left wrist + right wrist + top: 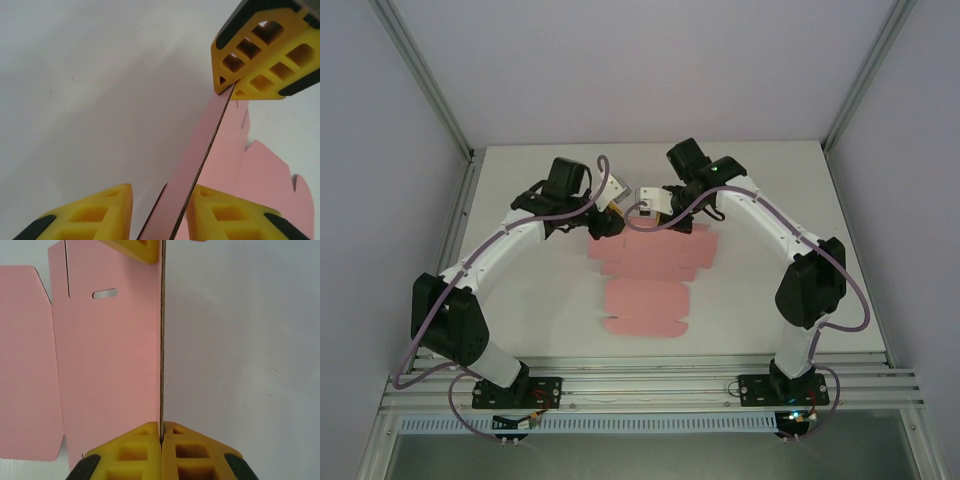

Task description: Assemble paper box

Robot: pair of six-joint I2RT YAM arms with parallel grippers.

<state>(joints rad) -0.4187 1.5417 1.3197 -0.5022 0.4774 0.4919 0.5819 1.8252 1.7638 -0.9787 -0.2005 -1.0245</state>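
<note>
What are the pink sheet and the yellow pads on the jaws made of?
Sheet: thin card with a matte pink face. Its cut edge shows a darker, finely dotted core, so possibly micro-fluted board. Pads: matte yellow, moulded or printed with open lattice cells. Likely soft plastic or rubber, can't tell which.

Pale lilac walls (650,60) enclose the white table (520,290). Metal posts (420,75) rise at its far corners, and a ribbed rail (650,385) lines its near edge.
</note>
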